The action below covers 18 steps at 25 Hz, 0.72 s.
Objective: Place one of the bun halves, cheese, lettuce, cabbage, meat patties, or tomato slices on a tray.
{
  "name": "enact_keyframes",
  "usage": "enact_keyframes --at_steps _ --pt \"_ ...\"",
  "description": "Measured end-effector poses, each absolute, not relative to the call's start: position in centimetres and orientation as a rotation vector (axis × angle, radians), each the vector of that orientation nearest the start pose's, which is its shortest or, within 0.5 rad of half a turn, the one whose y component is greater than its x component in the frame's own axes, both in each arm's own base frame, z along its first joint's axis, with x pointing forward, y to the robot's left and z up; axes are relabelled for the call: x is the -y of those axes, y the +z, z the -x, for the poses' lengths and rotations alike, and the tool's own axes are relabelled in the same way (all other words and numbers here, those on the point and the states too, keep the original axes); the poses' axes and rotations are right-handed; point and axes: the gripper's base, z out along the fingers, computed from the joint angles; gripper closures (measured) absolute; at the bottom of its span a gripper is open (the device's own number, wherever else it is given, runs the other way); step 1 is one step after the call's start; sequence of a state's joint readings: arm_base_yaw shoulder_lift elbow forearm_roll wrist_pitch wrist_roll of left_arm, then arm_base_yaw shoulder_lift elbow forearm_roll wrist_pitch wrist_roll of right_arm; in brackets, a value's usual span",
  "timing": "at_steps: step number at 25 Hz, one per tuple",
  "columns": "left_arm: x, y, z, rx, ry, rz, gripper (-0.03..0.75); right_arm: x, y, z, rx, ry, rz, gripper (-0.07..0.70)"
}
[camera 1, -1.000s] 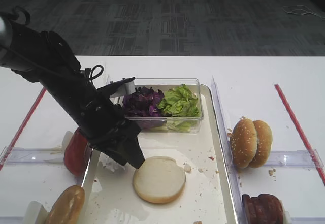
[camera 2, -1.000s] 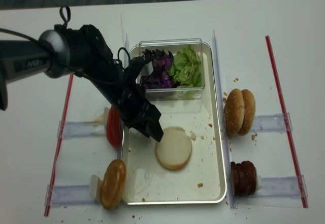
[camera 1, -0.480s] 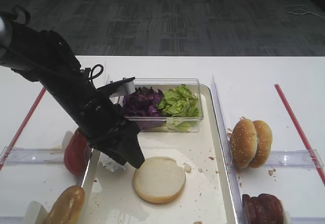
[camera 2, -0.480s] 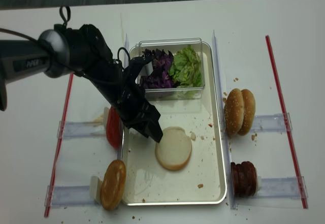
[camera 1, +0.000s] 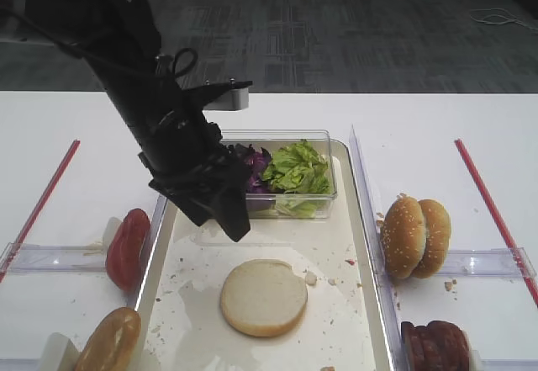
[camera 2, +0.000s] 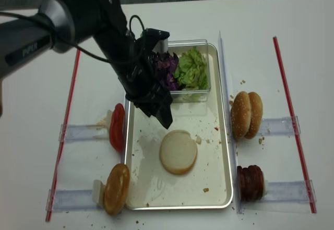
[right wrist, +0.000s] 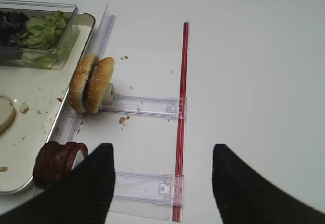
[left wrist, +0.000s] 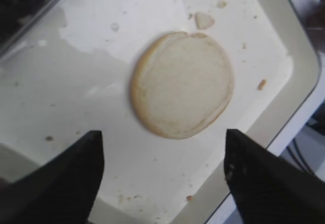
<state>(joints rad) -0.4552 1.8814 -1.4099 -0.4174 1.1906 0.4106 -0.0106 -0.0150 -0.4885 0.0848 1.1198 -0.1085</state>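
Item: bun half [left wrist: 183, 84], cut face up, lying flat on tray [camera 2: 222, 152] floor, untouched; left gripper [left wrist: 160, 170] fingers [left wrist: 66, 176] spread wide, bun at 12 o'clock of them; right gripper [right wrist: 162, 183] parted, empty

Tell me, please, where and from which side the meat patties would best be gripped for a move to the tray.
Probably from above, by the right claw, which is open and on their side. The meat patties stand on edge in a short stack in a clear holder right of the tray, round edges up. Pinching one disc's flat faces near its top rim should lift it free of the others.
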Motion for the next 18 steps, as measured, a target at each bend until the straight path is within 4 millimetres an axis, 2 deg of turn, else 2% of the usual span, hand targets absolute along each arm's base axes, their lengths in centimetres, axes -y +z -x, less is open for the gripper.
enact_keyframes --at_steps 4,7,14,18 --pt "19.7 23.8 -32.0 -2.881 -0.296 -1.1 0.213 -0.7 27.0 0.9 -2.094 0.031 0.11 0.167" --pt "19.9 24.5 -32.3 -2.856 -0.144 -1.1 0.207 -0.7 27.0 0.9 -2.094 0.031 0.11 0.167" --pt "19.9 24.7 -32.4 -2.889 -0.098 -0.995 0.205 -0.7 27.0 0.9 -2.094 0.031 0.11 0.167" --pt "19.8 24.7 -32.4 -2.887 -0.078 -0.994 0.204 -0.7 27.0 0.9 -2.094 0.031 0.11 0.167"
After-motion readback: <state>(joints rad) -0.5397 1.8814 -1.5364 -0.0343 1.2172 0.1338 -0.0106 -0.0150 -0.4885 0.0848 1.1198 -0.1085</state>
